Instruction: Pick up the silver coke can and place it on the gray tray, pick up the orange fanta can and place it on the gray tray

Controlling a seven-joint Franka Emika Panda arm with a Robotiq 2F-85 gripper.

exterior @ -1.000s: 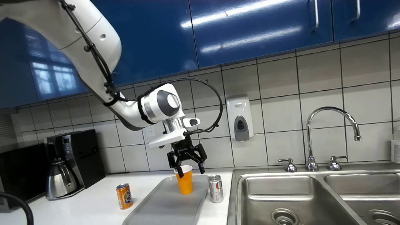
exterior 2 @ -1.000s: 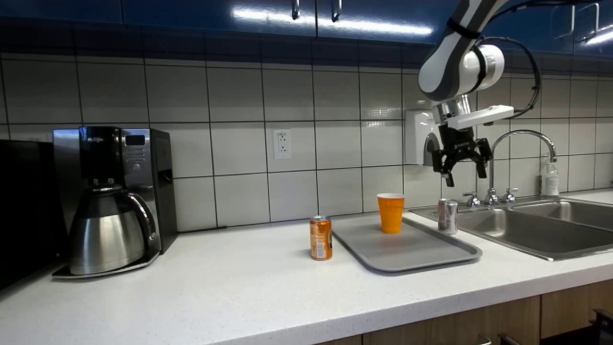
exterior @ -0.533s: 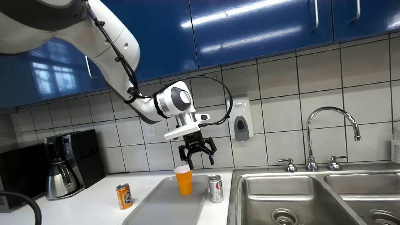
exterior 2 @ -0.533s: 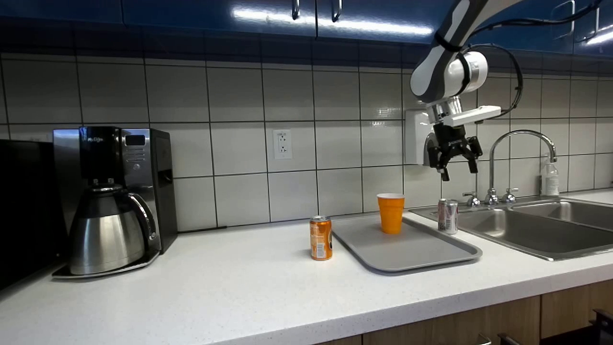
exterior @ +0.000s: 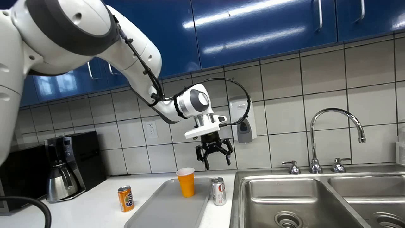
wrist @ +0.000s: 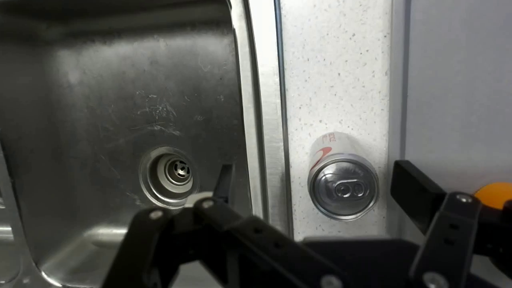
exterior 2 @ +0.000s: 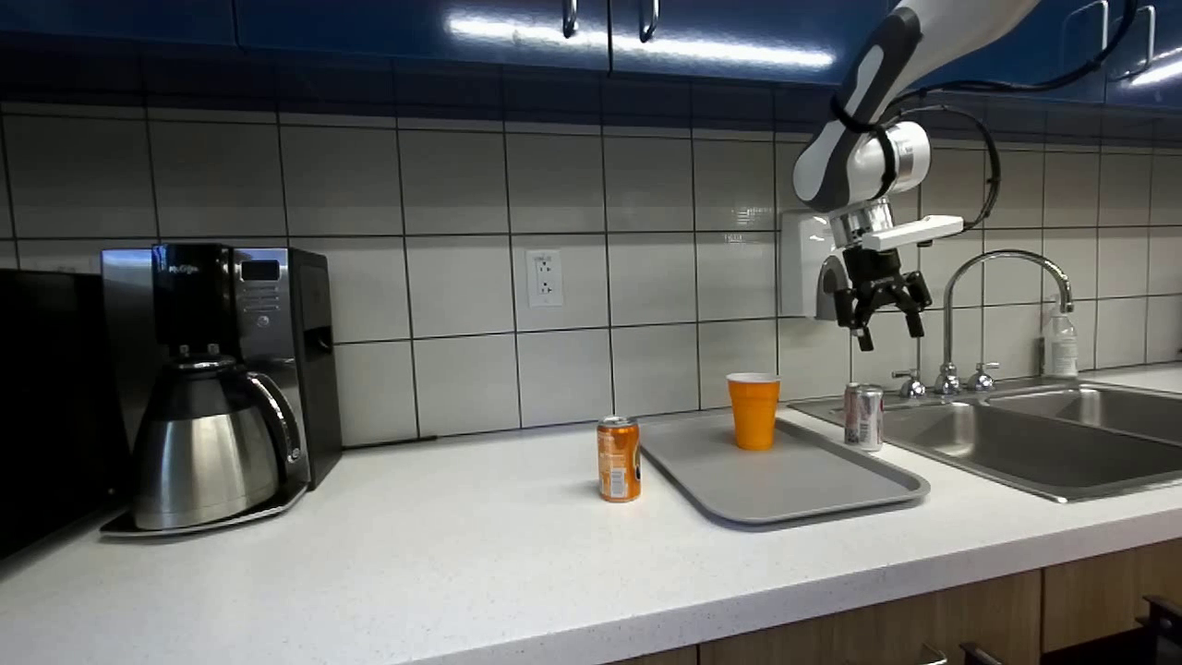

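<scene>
The silver coke can (exterior: 218, 191) stands upright on the counter between the gray tray (exterior: 161, 207) and the sink; it also shows in an exterior view (exterior 2: 866, 420). In the wrist view the can (wrist: 343, 188) is seen from above, with a red mark on its side. The orange fanta can (exterior: 126, 199) stands upright on the counter on the tray's other side, also in an exterior view (exterior 2: 619, 460). My gripper (exterior: 217, 163) is open and empty, above the silver can and apart from it. In the wrist view the can lies between the spread fingers (wrist: 314, 179).
An orange cup (exterior 2: 754, 413) with a pale rim stands on the tray near the wall. The steel sink (exterior: 284, 202) with its faucet (exterior: 335, 110) borders the silver can's side. A soap dispenser (exterior: 243, 120) hangs on the wall behind the gripper. A coffee maker (exterior 2: 222, 379) stands farther off.
My open gripper has moved toward the sink side, from above the orange cup to above the silver can in an exterior view. The cans, cup and tray have not moved.
</scene>
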